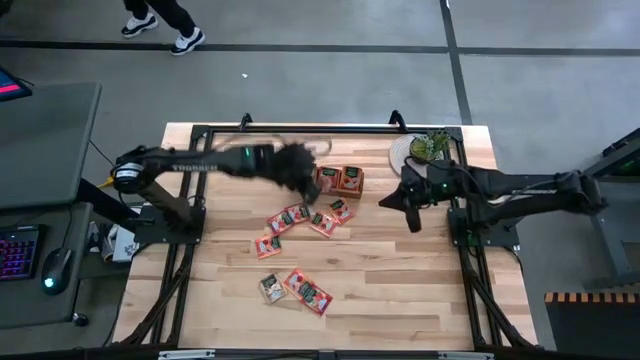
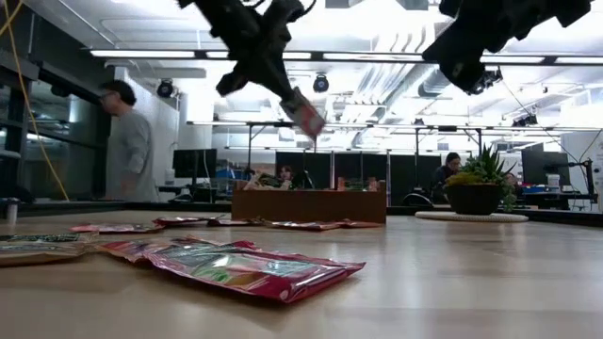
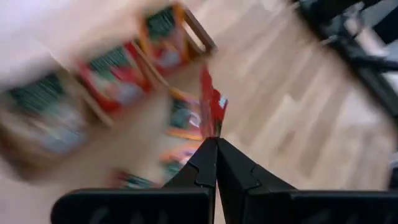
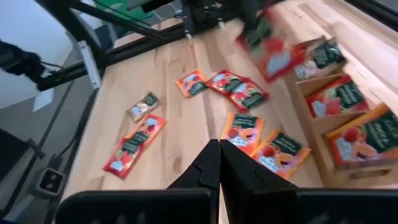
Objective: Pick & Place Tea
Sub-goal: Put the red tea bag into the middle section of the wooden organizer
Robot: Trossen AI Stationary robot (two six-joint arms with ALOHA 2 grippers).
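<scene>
A red tea sachet [image 2: 303, 113] hangs in the air, pinched by one edge in the closed fingers of the left gripper [image 2: 287, 94], just short of the wooden tray [image 1: 338, 180]. More sachets [image 1: 300, 218] lie scattered on the surface [image 1: 400, 290]. To do this well, I'd carry it squarely over a compartment, lower it close and only then let go, so it doesn't flutter out. The right gripper [image 1: 414, 222] waits beside the potted plant [image 1: 432, 146], fingers shut and empty.
</scene>
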